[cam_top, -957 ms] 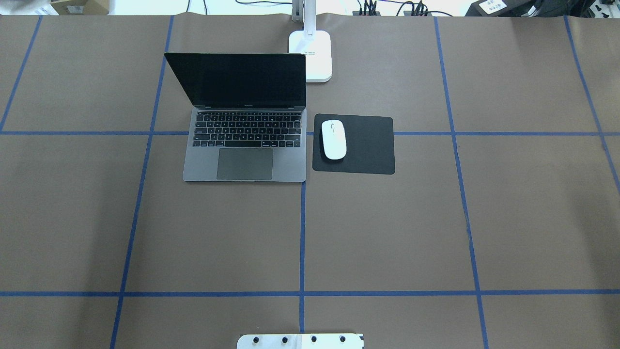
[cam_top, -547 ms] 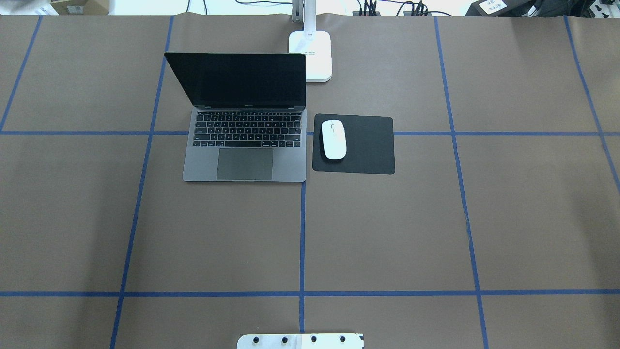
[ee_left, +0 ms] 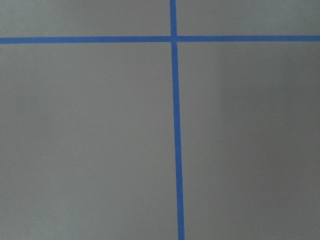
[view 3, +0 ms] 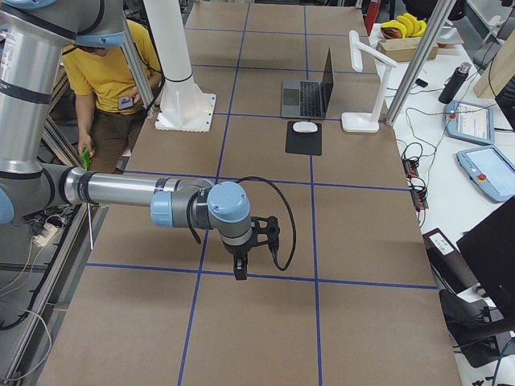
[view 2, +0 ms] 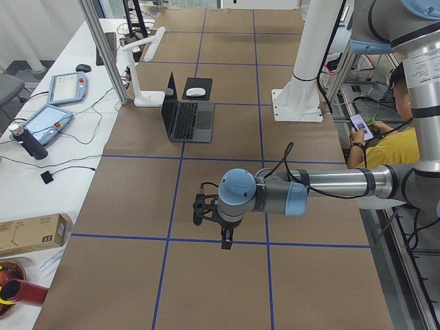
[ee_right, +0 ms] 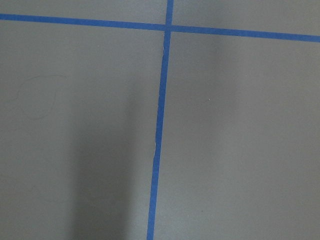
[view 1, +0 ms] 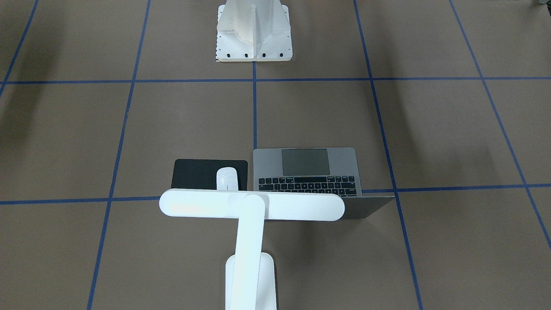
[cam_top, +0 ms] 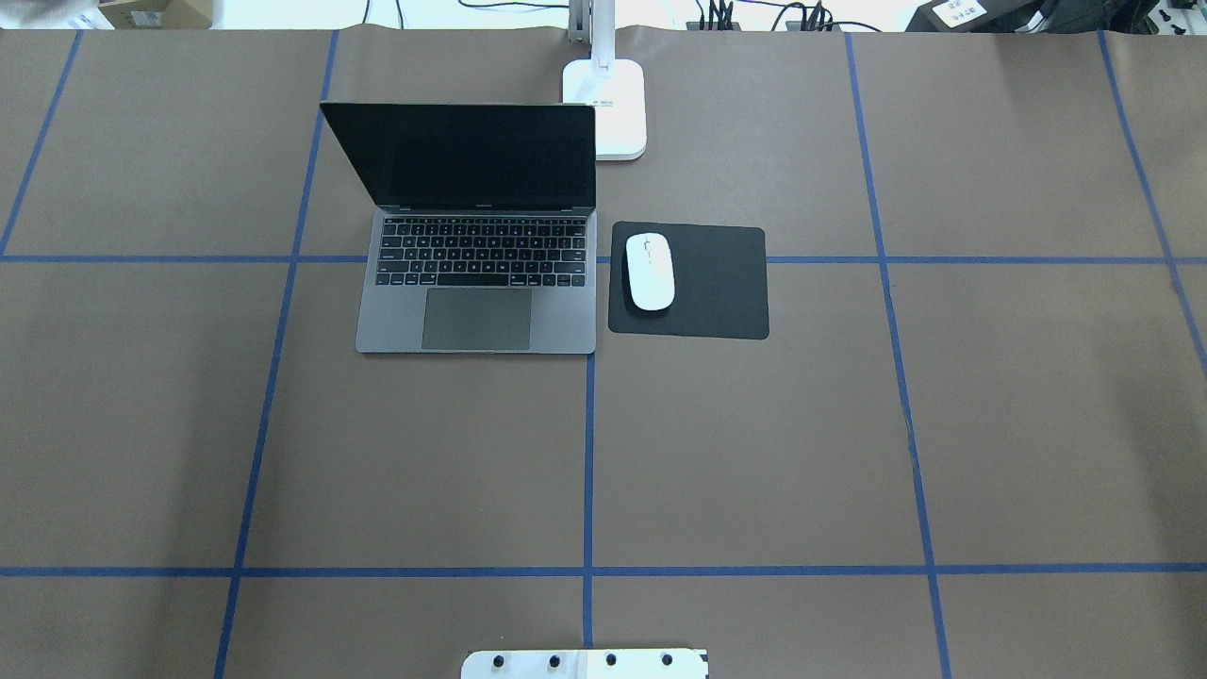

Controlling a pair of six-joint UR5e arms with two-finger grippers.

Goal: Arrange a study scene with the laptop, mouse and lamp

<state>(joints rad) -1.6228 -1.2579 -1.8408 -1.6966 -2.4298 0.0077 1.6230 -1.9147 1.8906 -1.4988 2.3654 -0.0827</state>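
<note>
The laptop stands open. The mouse lies just right of it on a black pad (at the laptop-side edge), and the lamp stands beyond its right rear corner. The left gripper and right gripper hang well apart from the laptop, and their jaws are wide apart.

A smooth, matt brown paper sheet lies under everything, crossed by blue tape lines. The laptop has a matt space-grey metal body, black keys and a dark glossy screen. The mouse and the lamp look like smooth, glossy white plastic. The mouse pad is matt black.
</note>
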